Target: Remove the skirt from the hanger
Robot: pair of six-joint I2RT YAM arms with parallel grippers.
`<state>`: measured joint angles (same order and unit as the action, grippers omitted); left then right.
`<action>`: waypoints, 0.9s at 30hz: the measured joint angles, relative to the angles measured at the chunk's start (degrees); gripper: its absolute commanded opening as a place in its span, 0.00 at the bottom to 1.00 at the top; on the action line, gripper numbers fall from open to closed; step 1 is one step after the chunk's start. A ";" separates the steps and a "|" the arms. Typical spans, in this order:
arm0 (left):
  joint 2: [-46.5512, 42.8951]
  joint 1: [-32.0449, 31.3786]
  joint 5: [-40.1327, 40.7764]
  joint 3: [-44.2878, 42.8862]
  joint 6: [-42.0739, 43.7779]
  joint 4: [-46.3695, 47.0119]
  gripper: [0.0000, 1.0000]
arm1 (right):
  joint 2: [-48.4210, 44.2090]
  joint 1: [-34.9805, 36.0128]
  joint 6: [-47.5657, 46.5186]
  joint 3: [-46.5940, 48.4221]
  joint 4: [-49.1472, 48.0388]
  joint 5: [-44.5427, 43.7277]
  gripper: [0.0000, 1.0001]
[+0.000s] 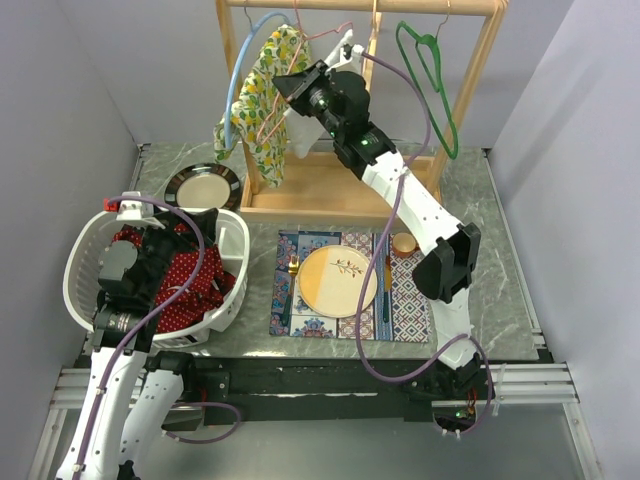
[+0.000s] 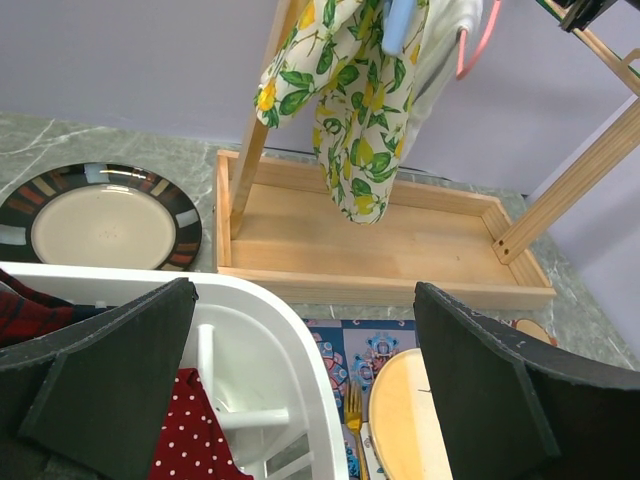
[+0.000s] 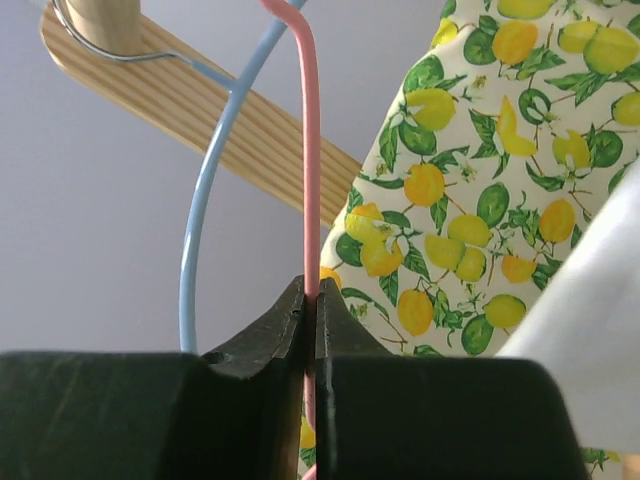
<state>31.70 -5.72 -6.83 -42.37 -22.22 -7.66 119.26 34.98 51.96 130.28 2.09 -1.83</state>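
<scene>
The lemon-print skirt [image 1: 262, 105] hangs from the wooden rack's rail beside a blue hanger [image 1: 240, 60] and a pink hanger [image 1: 332, 36]. My right gripper [image 1: 285, 82] is up at the rail. In the right wrist view it [image 3: 311, 292] is shut on the pink hanger's wire [image 3: 310, 150], with the skirt [image 3: 480, 200] just right of it, white cloth [image 3: 590, 330] at the edge and the blue hanger [image 3: 192, 240] to the left. My left gripper [image 1: 180, 235] is open and empty [image 2: 305, 300] above the white basket [image 2: 290, 350]. The skirt also shows in the left wrist view [image 2: 350, 110].
The basket [image 1: 80, 262] at the left holds red polka-dot clothes [image 1: 190, 285]. An empty green hanger [image 1: 432, 85] hangs at the rail's right. The rack's wooden tray [image 1: 330, 192], a dark-rimmed plate [image 1: 203, 187], a yellow plate [image 1: 338, 281] on a patterned placemat and a small cup [image 1: 404, 244] lie below.
</scene>
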 measured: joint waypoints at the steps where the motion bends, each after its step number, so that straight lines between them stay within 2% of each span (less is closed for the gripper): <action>1: 0.00 0.00 0.02 0.00 0.00 0.00 0.97 | -0.26 -0.24 0.13 -0.28 -0.02 0.31 0.00; 9: -0.44 0.00 0.63 0.00 0.52 0.15 0.97 | -4.44 -1.90 1.18 -2.80 0.09 4.44 0.00; 14: 0.72 0.00 -1.77 -1.57 1.99 -0.20 0.97 | -12.76 -3.08 1.64 -11.17 -0.35 9.33 0.00; 21: 4.76 0.00 -15.21 -6.01 3.43 3.87 0.99 | -25.09 -5.31 3.98 -25.09 -3.72 19.19 0.00; 23: 6.34 -0.07 -19.91 -6.01 3.72 6.40 0.95 | -29.14 -5.40 5.33 -31.87 -6.51 21.81 0.00; 27: 10.01 -2.64 -26.10 -5.46 5.07 13.46 0.98 | -34.67 -5.31 6.99 -40.50 -7.13 25.59 0.00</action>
<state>41.71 -8.36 -32.93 -47.83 -17.15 5.80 84.60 29.67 58.96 89.78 -5.04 23.77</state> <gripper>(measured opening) 0.964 0.090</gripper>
